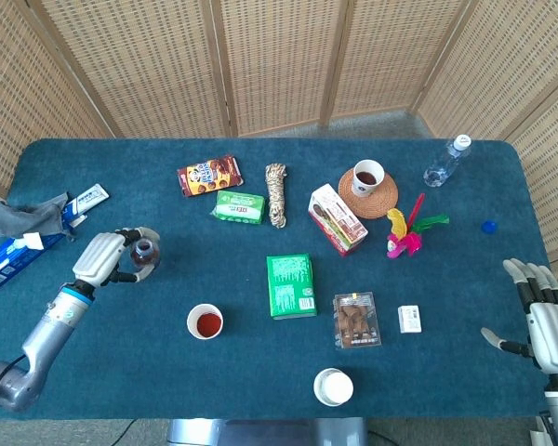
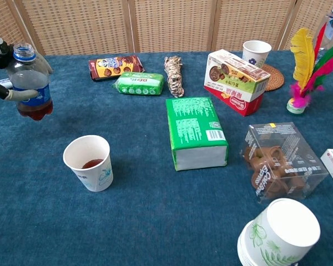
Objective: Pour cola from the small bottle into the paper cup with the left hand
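Observation:
The small cola bottle (image 2: 29, 83) has its cap off and a little dark cola at the bottom. My left hand (image 1: 104, 257) grips it and holds it upright above the table at the left; the bottle (image 1: 145, 251) shows from above in the head view. The paper cup (image 2: 89, 162) stands to the right of and nearer than the bottle, with some cola in it, and appears as a cup (image 1: 205, 321) near the table's front. My right hand (image 1: 542, 314) is open at the table's right edge, holding nothing.
A green box (image 1: 290, 285) lies right of the cup. A stack of paper cups (image 1: 333, 386) stands at the front. Snack packs (image 1: 209, 175), a rope coil (image 1: 276, 194), a cup on a coaster (image 1: 367, 177), a clear box (image 1: 356, 320) and a water bottle (image 1: 445, 162) lie further off.

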